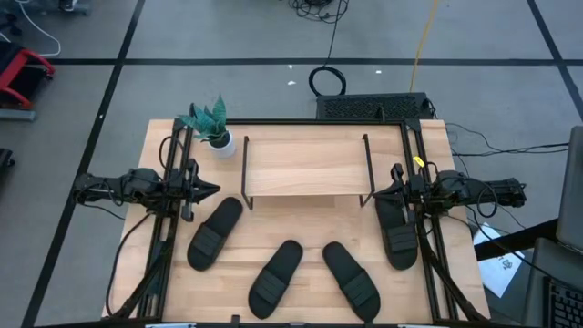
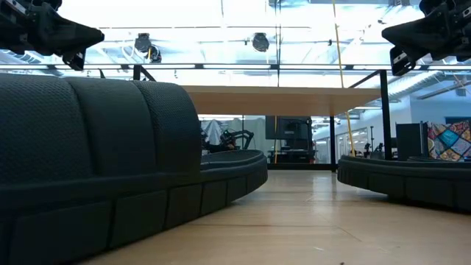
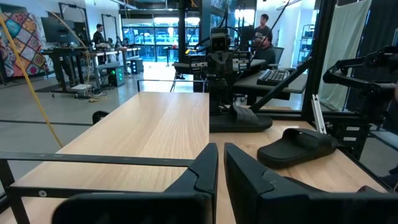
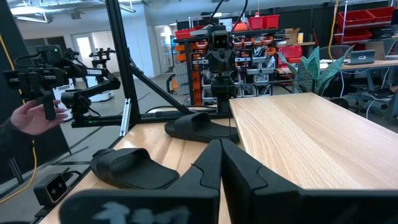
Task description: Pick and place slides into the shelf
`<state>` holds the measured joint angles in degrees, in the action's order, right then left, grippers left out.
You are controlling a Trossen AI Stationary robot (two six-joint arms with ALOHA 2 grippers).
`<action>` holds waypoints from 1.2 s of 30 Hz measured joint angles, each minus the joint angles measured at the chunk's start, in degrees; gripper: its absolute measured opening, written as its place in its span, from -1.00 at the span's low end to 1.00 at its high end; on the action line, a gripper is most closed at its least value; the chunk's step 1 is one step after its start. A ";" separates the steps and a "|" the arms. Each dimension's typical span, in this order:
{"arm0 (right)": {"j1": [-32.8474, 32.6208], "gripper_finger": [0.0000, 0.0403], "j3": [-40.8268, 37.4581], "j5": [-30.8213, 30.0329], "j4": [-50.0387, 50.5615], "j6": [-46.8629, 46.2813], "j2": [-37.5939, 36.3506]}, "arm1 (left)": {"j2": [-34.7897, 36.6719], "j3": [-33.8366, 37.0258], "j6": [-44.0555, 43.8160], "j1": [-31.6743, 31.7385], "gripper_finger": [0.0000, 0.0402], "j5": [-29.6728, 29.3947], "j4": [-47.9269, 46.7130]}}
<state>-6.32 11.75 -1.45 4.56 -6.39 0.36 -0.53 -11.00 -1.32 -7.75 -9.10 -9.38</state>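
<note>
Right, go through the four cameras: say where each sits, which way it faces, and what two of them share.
High: above the table, looking straight down on shelf, four slides, both arms.
Low: at tabletop height, facing the shelf; slide up close, grippers overhead.
Left wrist: on the left arm, facing across the shelf; left gripper shut.
Right wrist: on the right arm, mirrored; right gripper shut.
Shared: both wrist views show the shelf board.

Only one word reads: "TROSSEN", white letters on a dark robot arm [image 4: 93,84] beyond the bench.
</note>
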 joint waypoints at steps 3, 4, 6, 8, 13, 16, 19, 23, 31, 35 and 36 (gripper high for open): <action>0.02 -1.00 0.00 0.00 -0.21 0.02 0.00 | 0.01 0.00 0.00 -0.01 -0.85 -0.01 0.02; 0.02 -1.00 0.00 0.00 -0.44 0.02 0.02 | 0.01 0.00 0.00 0.00 -0.85 0.00 0.01; 0.02 -1.00 0.00 0.00 -0.48 0.14 0.02 | 0.01 0.00 0.00 0.00 -0.85 0.00 0.05; 0.02 -1.00 0.00 0.00 -0.46 0.22 0.02 | 0.00 0.00 0.00 0.01 -0.85 -0.01 0.06; -0.11 -1.00 0.00 0.70 -0.17 -2.38 0.02 | 0.01 0.00 0.00 0.00 -0.85 0.01 0.14; -0.18 -1.00 0.00 5.44 -0.03 -3.64 0.17 | 0.01 0.00 0.33 0.00 -0.85 -0.01 0.78; -0.20 -0.95 0.00 9.25 -1.42 -2.22 0.17 | -0.01 0.00 1.12 0.00 -0.85 -0.03 1.94; -0.22 -0.77 4.59 12.28 5.39 -1.52 1.51 | -0.01 0.00 1.16 0.01 -0.85 -0.06 3.70; -0.16 -0.22 23.52 -3.25 27.51 -7.89 14.03 | -0.01 0.00 2.97 0.01 -0.85 -3.50 3.65; 0.39 -0.06 33.90 -2.95 37.29 -14.20 22.79 | -0.01 0.00 2.99 0.01 -0.85 -4.53 3.62; 0.41 -0.04 36.78 -2.86 40.00 -15.11 25.04 | -0.01 0.00 2.99 0.01 -0.85 -4.51 3.62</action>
<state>-5.91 48.53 -4.32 44.56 -21.51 25.40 -0.54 -11.00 1.67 -7.75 -13.61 -5.76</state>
